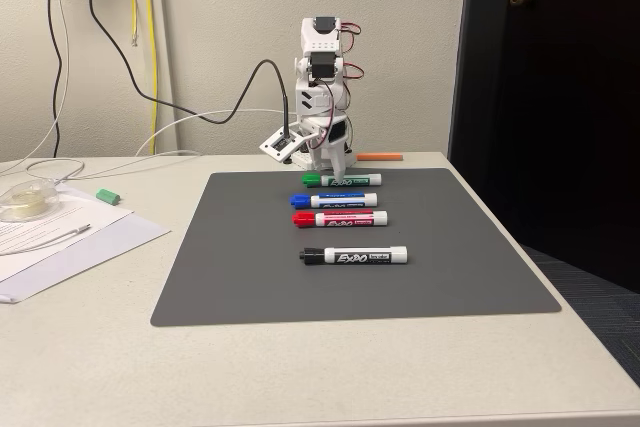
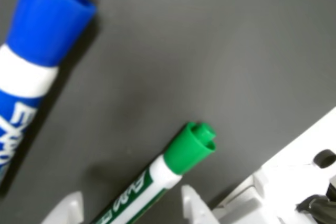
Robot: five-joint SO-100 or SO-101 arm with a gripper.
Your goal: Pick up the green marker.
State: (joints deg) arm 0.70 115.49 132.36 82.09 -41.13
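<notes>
The green marker (image 1: 342, 180), white-barrelled with a green cap, lies at the far edge of the dark grey mat (image 1: 250, 267), cap to the left in the fixed view. The white arm (image 1: 322, 77) stands folded just behind it, with my gripper (image 1: 337, 164) lowered close over the marker. In the wrist view the green marker (image 2: 173, 163) runs up from the bottom edge, cap pointing up-right. My gripper (image 2: 131, 205) is open, and its two white fingertips (image 2: 195, 202) stand on either side of the barrel without touching it.
On the mat nearer the camera lie a blue marker (image 1: 335, 200), a red marker (image 1: 340, 218) and a black marker (image 1: 354, 256). An orange stick (image 1: 380, 157) lies behind the mat. Papers (image 1: 60, 237), a small green piece (image 1: 108, 194) and cables sit at the left. The table edge (image 1: 560, 277) drops off at the right.
</notes>
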